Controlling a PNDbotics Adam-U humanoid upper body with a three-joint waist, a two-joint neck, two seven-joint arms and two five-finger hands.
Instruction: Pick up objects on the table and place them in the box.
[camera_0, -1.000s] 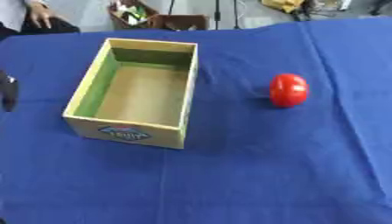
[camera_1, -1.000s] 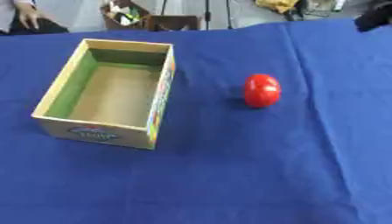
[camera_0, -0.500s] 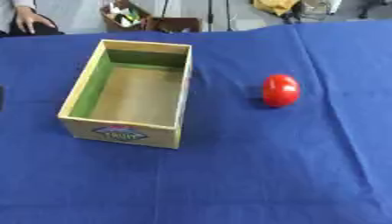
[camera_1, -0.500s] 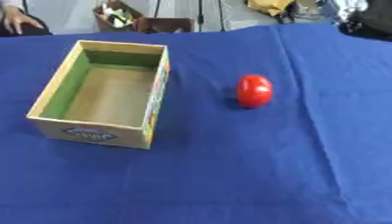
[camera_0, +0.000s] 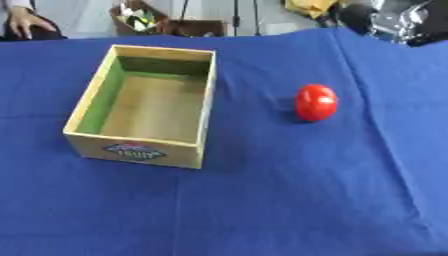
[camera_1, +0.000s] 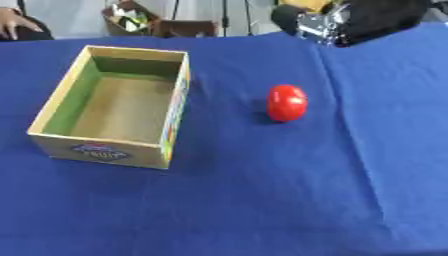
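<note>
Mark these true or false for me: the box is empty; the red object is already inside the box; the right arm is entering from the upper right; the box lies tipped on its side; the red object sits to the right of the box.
1. The box is empty: true.
2. The red object is inside the box: false, it rests on the blue tablecloth.
3. The right arm enters at upper right: true.
4. The box lies on its side: false, it stands open side up.
5. The red object sits right of the box: true.

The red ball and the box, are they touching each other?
Apart. In the left eye view, a wide strip of bare blue cloth lies between the red ball and the box; the ball sits off to the box's right.
</note>
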